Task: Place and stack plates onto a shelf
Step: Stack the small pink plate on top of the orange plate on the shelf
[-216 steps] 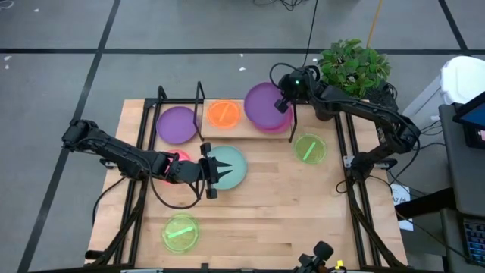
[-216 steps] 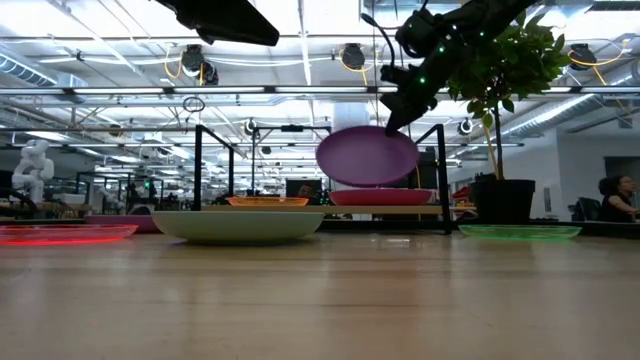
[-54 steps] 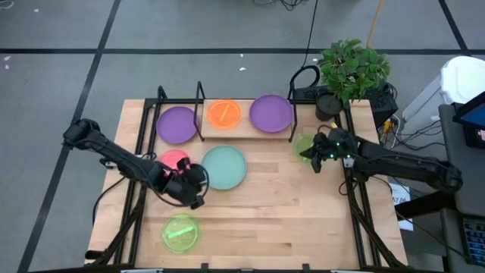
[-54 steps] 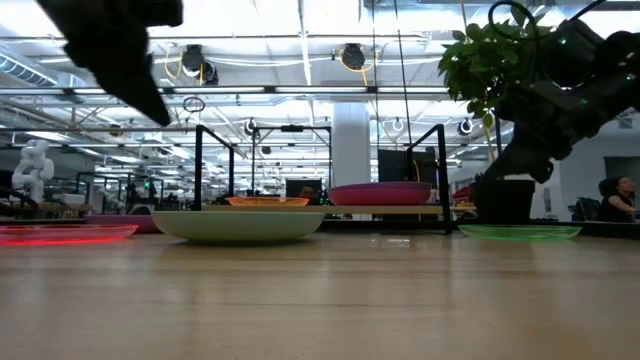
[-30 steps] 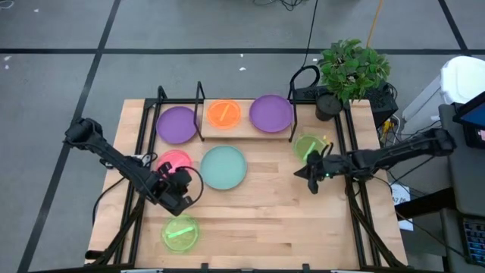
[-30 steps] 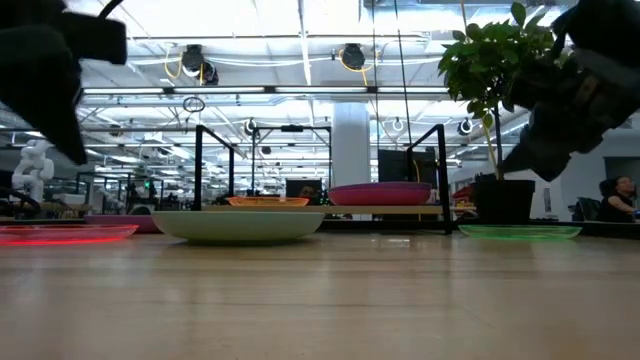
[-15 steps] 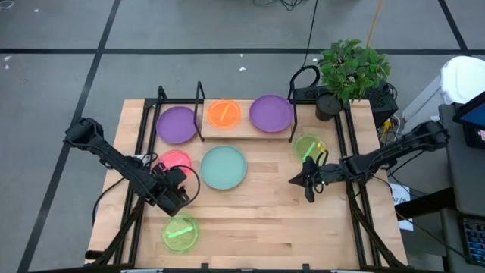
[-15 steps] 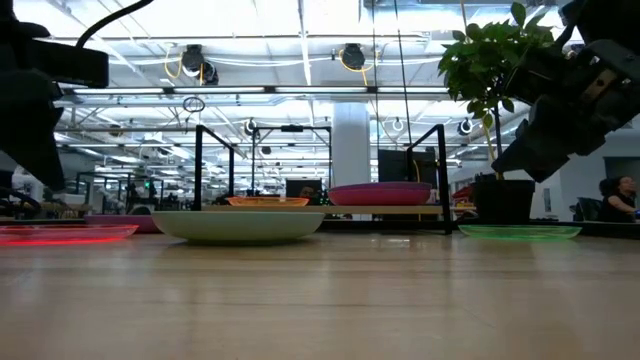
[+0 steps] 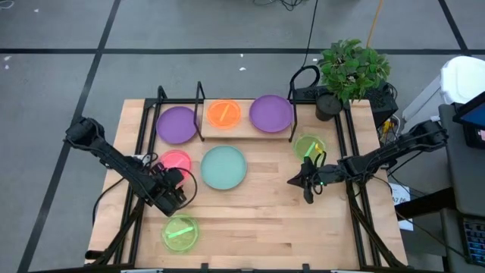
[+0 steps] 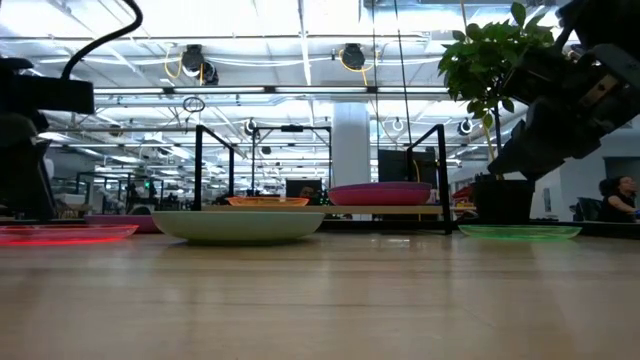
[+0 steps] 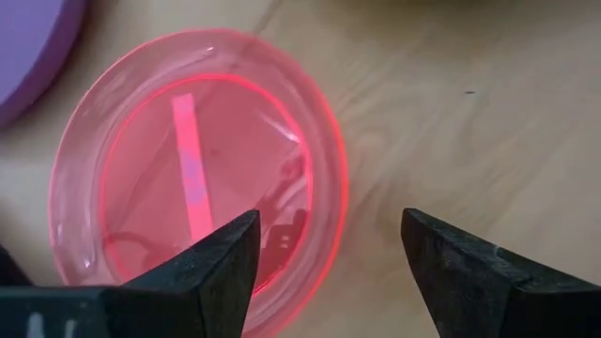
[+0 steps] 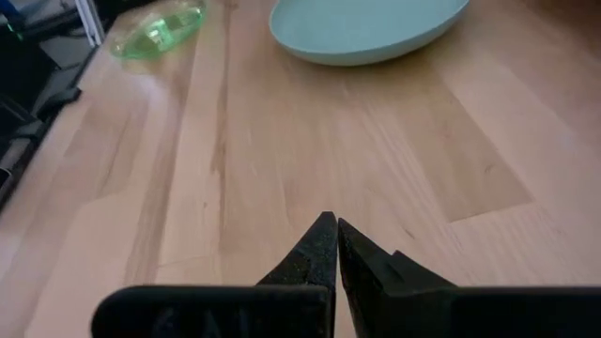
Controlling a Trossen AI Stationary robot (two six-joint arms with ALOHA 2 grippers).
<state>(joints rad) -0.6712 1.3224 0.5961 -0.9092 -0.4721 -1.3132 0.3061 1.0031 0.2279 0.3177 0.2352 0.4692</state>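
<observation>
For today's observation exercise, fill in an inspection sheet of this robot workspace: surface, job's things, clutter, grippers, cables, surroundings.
Surface: wooden table, bare in the middle.
Job's things: shelf holds an orange plate and a purple plate stacked on a magenta one. Another purple plate lies beside the shelf. Teal plate, red plate and two green plates lie on the table.
Clutter: potted plant at the table's far right corner.
Grippers: left gripper open, above the red plate's edge; right gripper shut, empty, over bare wood near the teal plate.
Cables: black loops by the left arm and behind the shelf.
Surroundings: grey floor; a person sits far off.
</observation>
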